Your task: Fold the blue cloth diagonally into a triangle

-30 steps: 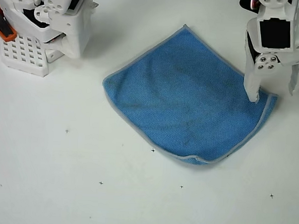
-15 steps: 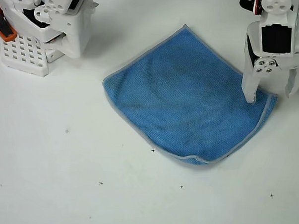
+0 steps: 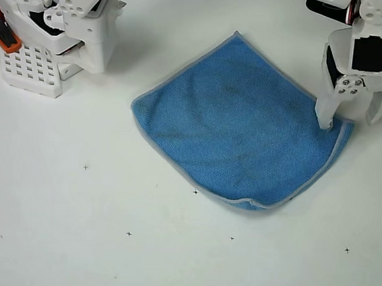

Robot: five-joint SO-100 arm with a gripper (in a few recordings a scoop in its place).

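The gripper [image 3: 349,121] hung over the right corner of the blue cloth [image 3: 236,126] in the overhead view, its jaws spread well apart with nothing between them. One white finger [image 3: 325,114] stood with its tip on or just above the cloth near the grey border, and the other finger [image 3: 377,108] sat out past the edge over the bare table [image 3: 79,239]. That straddle looked like a set-up for pinching the corner: with one finger on the fabric and one off it, closing would likely trap the hem between them. Whether the inner tip was pressing the cloth or only hovering could not be told from above. The cloth lay flat and fully open on the white table, turned like a diamond, with one corner pointing to the top of the view and the opposite one toward the bottom. It was a textured blue with a pale grey stitched edge and rounded corners, and a few darker smudges showed across the middle. At the bottom corner the edge was slightly rumpled and turned up. The fold had not yet been started; the corner under the gripper would probably need carrying across to the left corner.
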